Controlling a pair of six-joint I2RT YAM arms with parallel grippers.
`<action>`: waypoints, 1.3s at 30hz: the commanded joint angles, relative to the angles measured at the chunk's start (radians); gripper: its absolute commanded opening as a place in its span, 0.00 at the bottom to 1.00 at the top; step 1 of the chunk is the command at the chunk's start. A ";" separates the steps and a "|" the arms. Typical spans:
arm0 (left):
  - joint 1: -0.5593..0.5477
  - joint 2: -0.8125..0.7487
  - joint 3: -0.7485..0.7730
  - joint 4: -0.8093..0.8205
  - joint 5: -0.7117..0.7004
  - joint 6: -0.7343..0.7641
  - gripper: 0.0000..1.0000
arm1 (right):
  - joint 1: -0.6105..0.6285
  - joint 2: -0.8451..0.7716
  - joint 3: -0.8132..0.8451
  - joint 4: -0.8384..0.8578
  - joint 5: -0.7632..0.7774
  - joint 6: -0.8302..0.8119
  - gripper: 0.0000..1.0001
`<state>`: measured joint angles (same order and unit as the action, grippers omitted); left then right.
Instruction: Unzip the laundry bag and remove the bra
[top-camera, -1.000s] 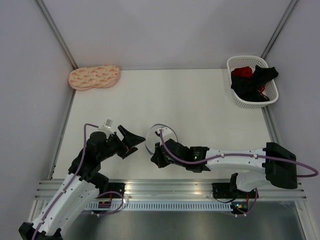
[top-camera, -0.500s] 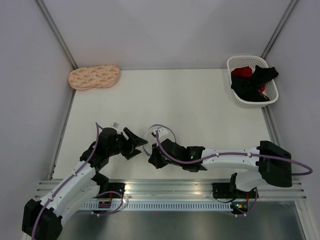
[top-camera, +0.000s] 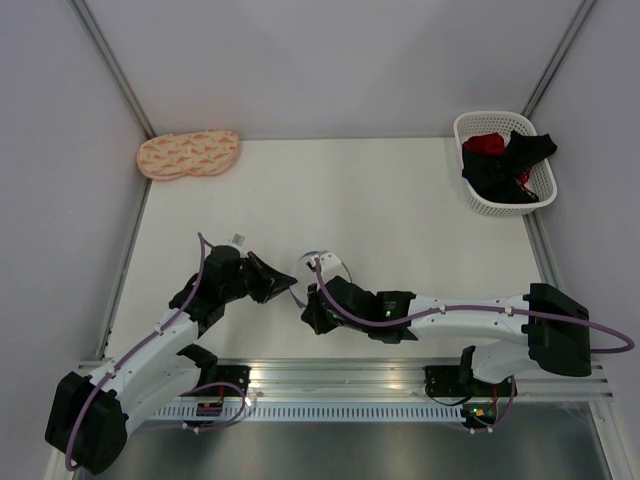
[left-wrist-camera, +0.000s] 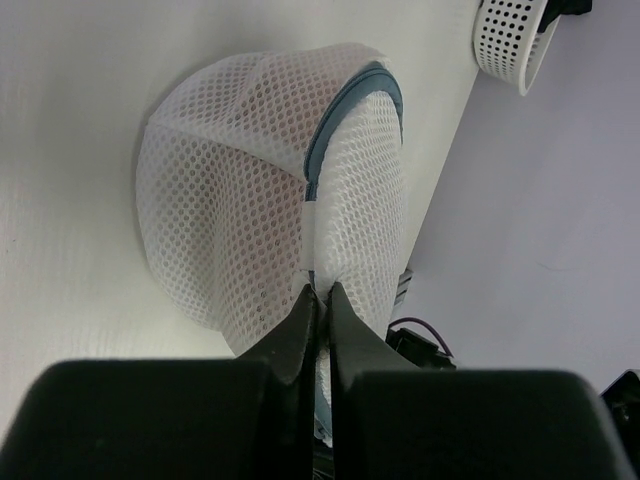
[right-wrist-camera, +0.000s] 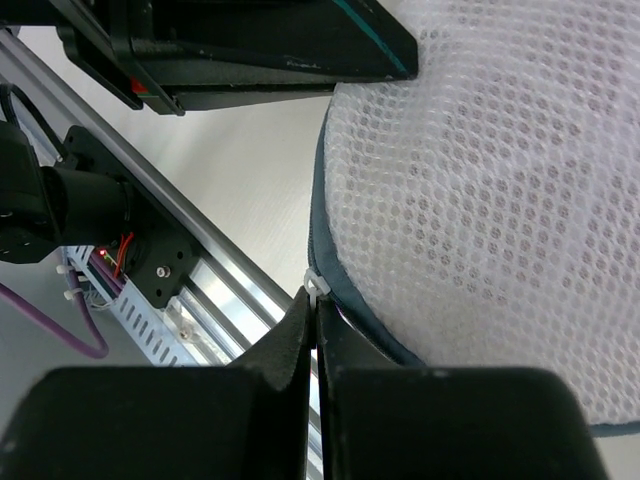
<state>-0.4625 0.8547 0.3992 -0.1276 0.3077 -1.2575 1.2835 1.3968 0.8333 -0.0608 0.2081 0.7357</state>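
Observation:
The laundry bag (top-camera: 322, 266), a round white mesh pouch with a grey-blue zipper rim, lies near the table's front edge between both grippers. My left gripper (top-camera: 291, 284) is shut on a fold of mesh at the bag's seam (left-wrist-camera: 318, 292), beside a white tab. From the other side my right gripper (top-camera: 308, 310) is shut on the small white zipper pull (right-wrist-camera: 316, 286) at the rim of the bag (right-wrist-camera: 490, 190). The bra is hidden; only a faint pink tint shows through the mesh (left-wrist-camera: 262, 190).
A white lattice basket (top-camera: 476, 198) with black and red garments (top-camera: 505, 160) stands at the back right. A peach printed pad (top-camera: 188, 153) lies at the back left. The aluminium rail (top-camera: 330, 375) runs just in front of the grippers.
My left gripper moved right up to the bag and closed on its mesh. The right gripper stayed shut at the zipper pull, and the bag shifted slightly.

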 joint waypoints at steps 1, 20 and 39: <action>-0.002 -0.008 0.030 0.043 -0.031 0.026 0.02 | 0.005 -0.035 0.046 -0.088 0.037 -0.004 0.00; 0.028 0.322 0.332 -0.036 0.077 0.464 0.02 | -0.099 0.033 0.133 -0.728 0.364 0.093 0.00; 0.036 0.607 0.675 -0.190 0.036 0.604 0.84 | -0.274 0.021 0.165 -0.568 0.314 -0.080 0.00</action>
<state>-0.4286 1.5723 1.1019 -0.2394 0.4747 -0.6159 1.0058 1.4593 0.9810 -0.6846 0.5640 0.6895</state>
